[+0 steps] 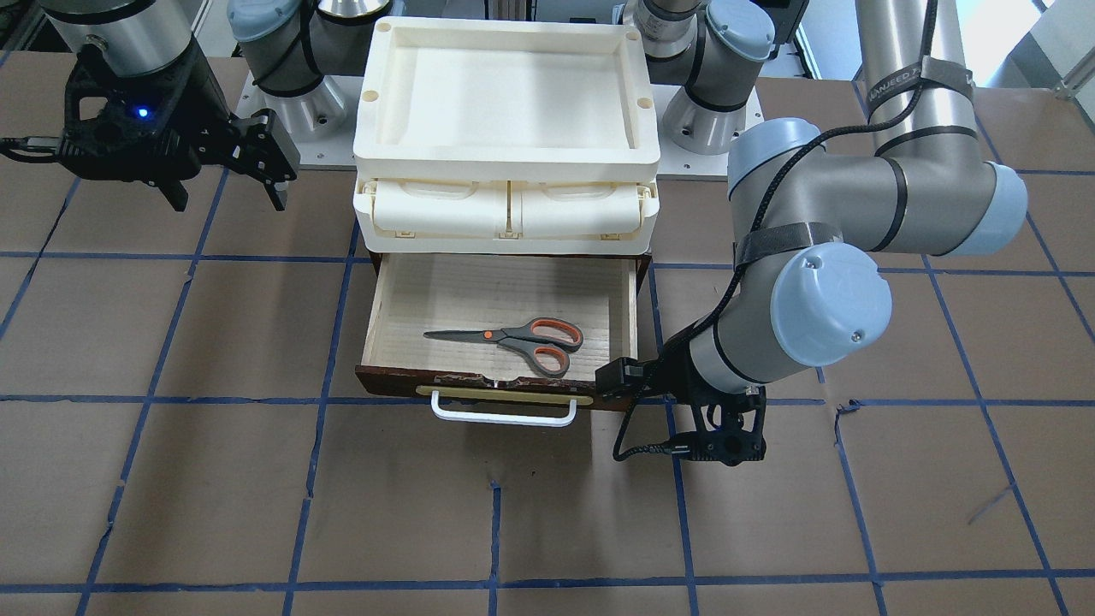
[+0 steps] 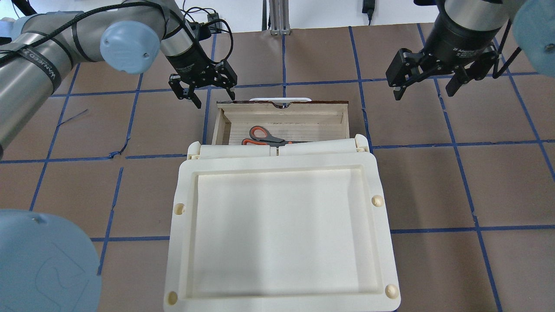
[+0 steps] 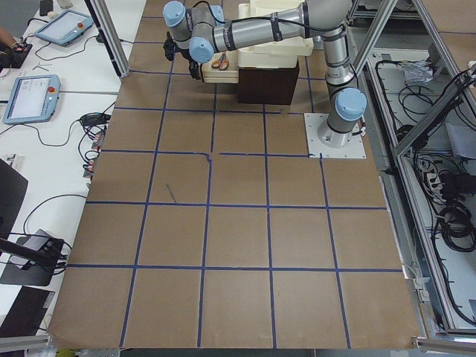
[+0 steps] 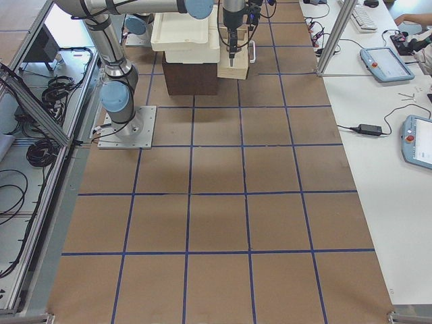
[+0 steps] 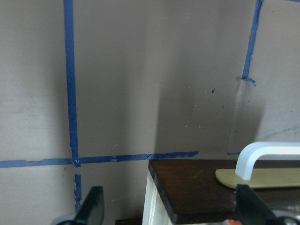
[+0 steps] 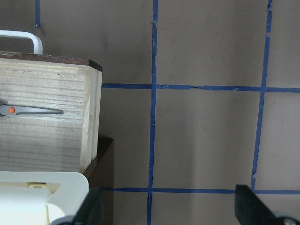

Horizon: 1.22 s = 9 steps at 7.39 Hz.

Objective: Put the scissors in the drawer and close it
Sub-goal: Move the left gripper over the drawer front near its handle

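Scissors (image 1: 513, 338), the small pair with grey metal blades and orange-and-grey loop handles, lie flat on the floor of the wide shallow drawer (image 1: 479, 287) with the pale wood inside. Blades shut, orange pivot dot up. Handles point to my left, tips to my right. They sit nearer the drawer's front than its back. From overhead the blades are partly hidden under the unit above.

Drawer stands pulled out from under the cream plastic unit with the tray top (image 1: 505, 158). Its dark brown chipped front faces away from me, with the brass plate (image 1: 505, 396) and white bar handle (image 1: 503, 415) on it.

My left claw (image 2: 215, 99) is spread wide and holds nothing. It points down just beside the left end of the drawer's front. The left wrist view shows that dark front corner and part of the handle between the fingers.

My right claw (image 2: 424, 93) is also spread wide and holds nothing. It is over the brown table with the blue tape grid (image 1: 257, 479), apart from the drawer on my right. The right wrist view catches the drawer's right corner and the blade tips.
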Motion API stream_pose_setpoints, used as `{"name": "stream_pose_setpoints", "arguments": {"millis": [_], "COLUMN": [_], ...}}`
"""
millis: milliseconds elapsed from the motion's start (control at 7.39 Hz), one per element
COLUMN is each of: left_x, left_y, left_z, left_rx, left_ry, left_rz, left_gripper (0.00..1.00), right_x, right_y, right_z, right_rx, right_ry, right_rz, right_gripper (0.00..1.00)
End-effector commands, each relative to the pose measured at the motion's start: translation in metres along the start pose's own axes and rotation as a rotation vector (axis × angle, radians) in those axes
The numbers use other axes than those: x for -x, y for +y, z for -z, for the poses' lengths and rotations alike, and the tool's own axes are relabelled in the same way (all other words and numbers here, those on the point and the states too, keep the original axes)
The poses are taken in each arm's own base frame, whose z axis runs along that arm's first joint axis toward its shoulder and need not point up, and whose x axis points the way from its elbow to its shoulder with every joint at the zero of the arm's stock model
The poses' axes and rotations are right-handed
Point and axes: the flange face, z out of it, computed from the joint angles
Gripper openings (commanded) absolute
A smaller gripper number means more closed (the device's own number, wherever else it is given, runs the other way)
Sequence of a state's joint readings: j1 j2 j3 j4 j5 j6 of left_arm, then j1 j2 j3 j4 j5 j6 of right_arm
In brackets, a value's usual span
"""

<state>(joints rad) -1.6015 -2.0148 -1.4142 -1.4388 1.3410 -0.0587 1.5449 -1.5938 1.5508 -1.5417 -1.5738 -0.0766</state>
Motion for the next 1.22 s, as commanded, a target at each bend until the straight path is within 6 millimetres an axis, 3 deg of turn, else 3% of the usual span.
{"name": "stream_pose_setpoints", "arguments": {"millis": [0,135,676,1082], "left_x": [-0.004,-0.006,0.007,0.006], "left_y": [-0.006,-0.012,-0.004,0.002], "left_z": [0.013,0.021,-0.028,-0.026], "left_rx": [-0.068,-0.138,-0.05,-0.035], "left_ry": [0.005,0.011,0.002,0.005], "left_rz": [-0.026,-0.054,-0.064,-0.052], "left_gripper": [1.0,1.0,1.0,1.0], "right_x": [-0.001,-0.001,0.001,0.0], "right_y": [-0.001,-0.001,0.0,-0.001], "right_z": [0.0,0.002,0.0,0.0], "right_rx": [-0.005,-0.01,-0.004,-0.006], "right_ry": [0.007,0.007,0.0,-0.002], "right_rz": [0.053,0.057,0.046,0.053], "right_gripper": [1.0,1.0,1.0,1.0]}}
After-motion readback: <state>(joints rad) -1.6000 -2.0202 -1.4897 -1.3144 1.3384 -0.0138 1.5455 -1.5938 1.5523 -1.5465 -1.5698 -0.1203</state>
